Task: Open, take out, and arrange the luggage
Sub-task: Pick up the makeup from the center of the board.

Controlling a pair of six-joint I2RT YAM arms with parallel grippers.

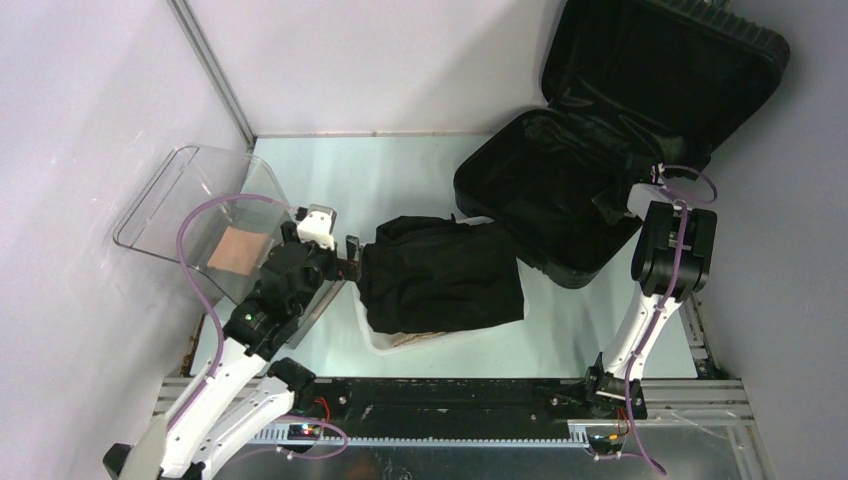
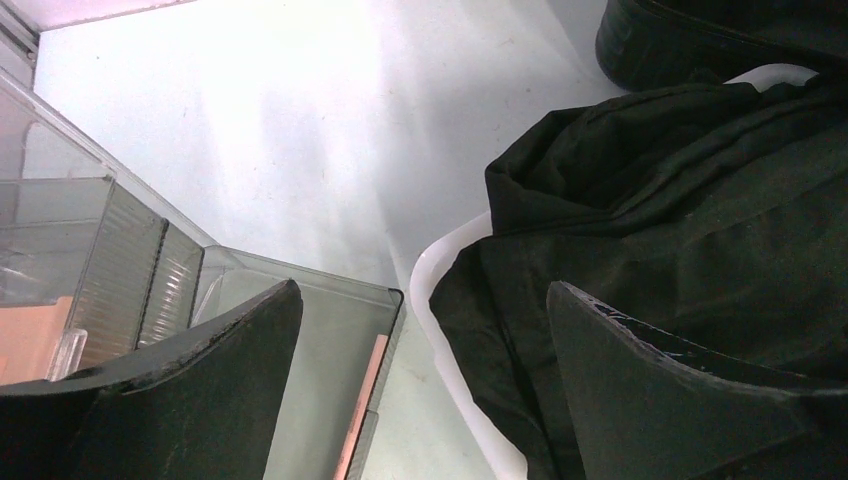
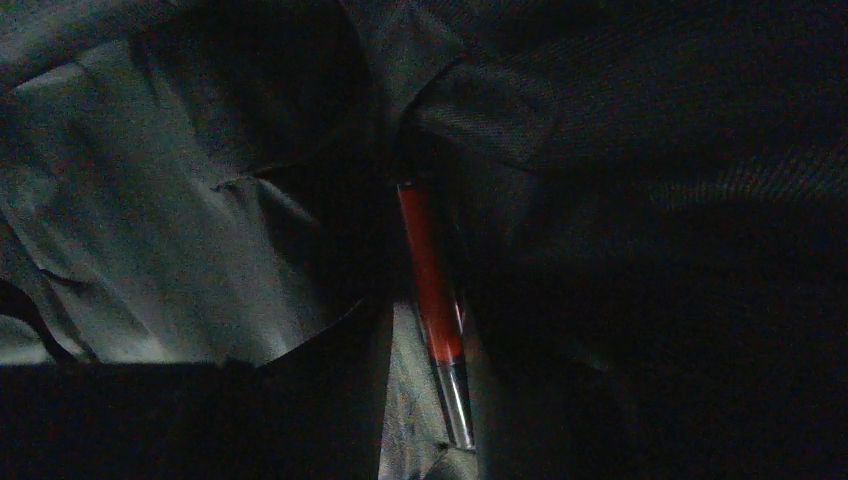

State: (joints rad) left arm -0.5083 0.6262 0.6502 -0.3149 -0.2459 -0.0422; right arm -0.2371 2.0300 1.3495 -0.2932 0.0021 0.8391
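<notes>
Lab test cell, plain grey walls (image 1: pixel 380 60), aluminium framing (image 1: pixel 212 72), pale tabletop (image 1: pixel 390 180)

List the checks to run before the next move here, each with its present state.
1. Lid of the luggage open: ok.
2. The left gripper open and holding nothing: ok.
3. The black garment out of the luggage, lying over the white basket: ok.
4. A red pen-like item in sight inside the luggage, lined up between the dark fingers of the right gripper: ok.
5. Right gripper shut on that item: cannot tell, the view is too dark.
</notes>
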